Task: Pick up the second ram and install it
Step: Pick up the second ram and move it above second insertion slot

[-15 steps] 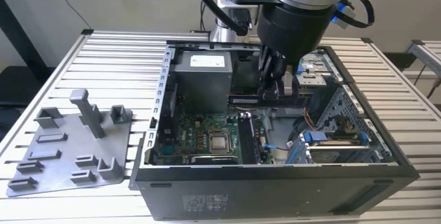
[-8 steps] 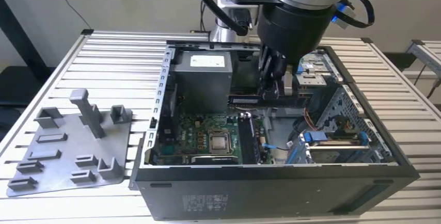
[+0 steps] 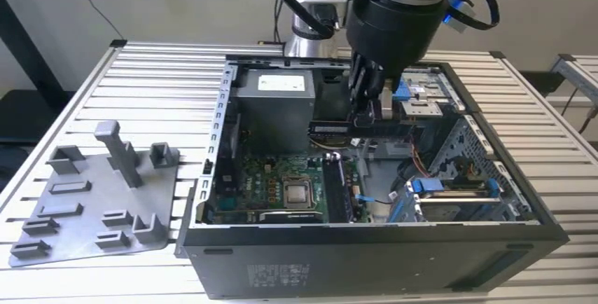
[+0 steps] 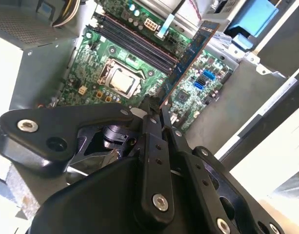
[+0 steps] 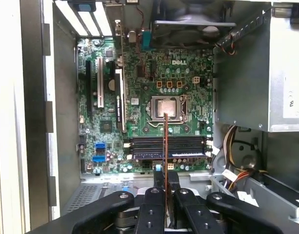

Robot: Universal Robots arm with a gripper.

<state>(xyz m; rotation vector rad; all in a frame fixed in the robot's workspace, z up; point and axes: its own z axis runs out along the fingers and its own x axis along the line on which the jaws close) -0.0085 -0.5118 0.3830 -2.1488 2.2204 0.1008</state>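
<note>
My gripper (image 3: 366, 118) hangs over the open computer case (image 3: 374, 244), above the motherboard (image 3: 280, 185). It is shut on the second ram (image 3: 329, 130), a thin dark board held level on its long edge. In the second wrist view the ram (image 4: 188, 58) reaches out from the gripper (image 4: 156, 109) over the board. In the first wrist view the ram (image 5: 165, 141) shows edge-on as a thin line running out from the gripper (image 5: 165, 178), and it crosses the dark memory slots (image 5: 188, 145) at a right angle. The slots (image 4: 134, 41) lie beside the processor socket (image 4: 117, 80).
A grey fixture plate (image 3: 94, 206) with upright posts lies on the slatted table at the exterior view's left. Inside the case, the power supply (image 3: 276, 101) stands near the gripper, a blue-handled drive cage (image 3: 453, 192) sits at the right, and loose cables (image 5: 237, 165) lie nearby.
</note>
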